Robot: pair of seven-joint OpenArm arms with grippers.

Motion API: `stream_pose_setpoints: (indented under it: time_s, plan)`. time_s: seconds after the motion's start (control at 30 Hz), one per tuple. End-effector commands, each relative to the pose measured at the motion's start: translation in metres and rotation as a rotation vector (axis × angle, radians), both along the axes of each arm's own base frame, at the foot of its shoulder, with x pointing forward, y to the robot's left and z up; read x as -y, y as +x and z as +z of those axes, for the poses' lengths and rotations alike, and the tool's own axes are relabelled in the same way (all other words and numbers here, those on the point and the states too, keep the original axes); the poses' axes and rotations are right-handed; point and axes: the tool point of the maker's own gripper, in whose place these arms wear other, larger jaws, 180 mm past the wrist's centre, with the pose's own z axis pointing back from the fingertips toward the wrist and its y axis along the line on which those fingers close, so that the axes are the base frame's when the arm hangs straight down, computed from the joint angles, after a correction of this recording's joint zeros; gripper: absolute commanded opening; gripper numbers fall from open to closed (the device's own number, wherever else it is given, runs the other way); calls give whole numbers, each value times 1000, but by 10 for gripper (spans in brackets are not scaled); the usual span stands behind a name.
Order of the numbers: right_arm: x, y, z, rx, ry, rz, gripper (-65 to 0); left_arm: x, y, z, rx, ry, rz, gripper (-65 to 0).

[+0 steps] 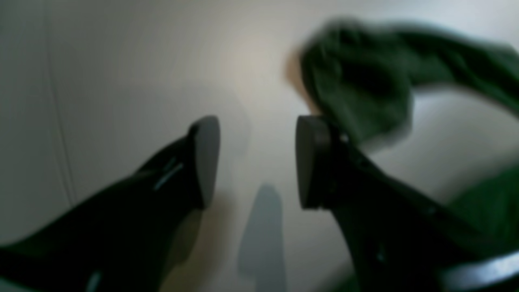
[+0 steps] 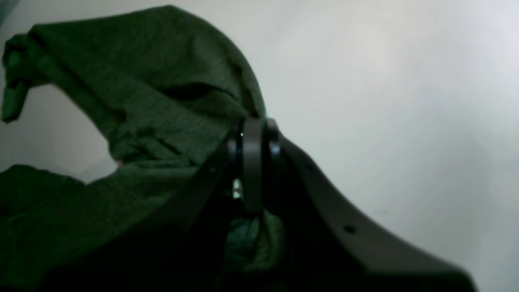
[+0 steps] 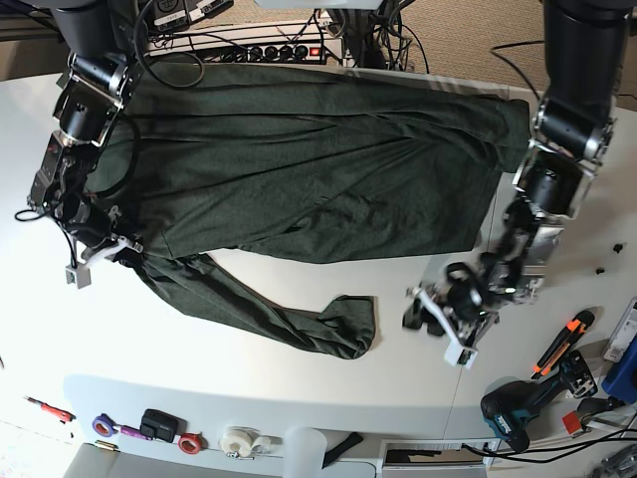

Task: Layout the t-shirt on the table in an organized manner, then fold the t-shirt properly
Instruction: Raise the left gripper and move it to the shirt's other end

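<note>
The right gripper (image 2: 253, 162) is clamped on the t-shirt (image 3: 299, 169) (at its edge). The left gripper (image 1: 255, 162) hangs agape above the table (image 3: 239, 368), holding nothing.

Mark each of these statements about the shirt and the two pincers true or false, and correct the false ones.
1. The right pincer is shut on the t-shirt. True.
2. The left pincer grips a sleeve. False: it is open, with only bare table between its pads.
3. The t-shirt is dark green. True.
4. The t-shirt is folded into a neat square. False: it lies spread out and creased, one part trailing toward the near edge.
5. A cordless drill lies on the table. True.
</note>
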Motion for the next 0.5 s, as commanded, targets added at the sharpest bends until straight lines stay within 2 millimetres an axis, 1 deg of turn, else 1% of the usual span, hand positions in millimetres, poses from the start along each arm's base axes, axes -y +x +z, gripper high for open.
stream_pose_setpoints:
  time_s: [0.0,0.07,0.13,0.2,0.3,0.4,0.47]
  plan:
    - [9,15,23,57,-17,-11,-650,-8,15,26,39,-35,14,-336]
    - [9,20,28,71,-17,-10,-650,-20,9,27,-23,-68,13,-336]
    - [7,23,31,80,-14,-10,-650,-37,6,34,-55,-103,25,-336]
    - [5,24,31,80,-8,-7,-650,-60,6,42,-65,-117,52,-337]
    - [2,23,29,74,-4,-4,-650,-98,1,48,-92,-106,101,-336]
    - [0,24,28,74,1,-1,-650,-130,-15,44,-163,-81,124,-337]
    - [-2,24,28,74,5,0,-650,-144,-33,35,-224,-79,124,-337]
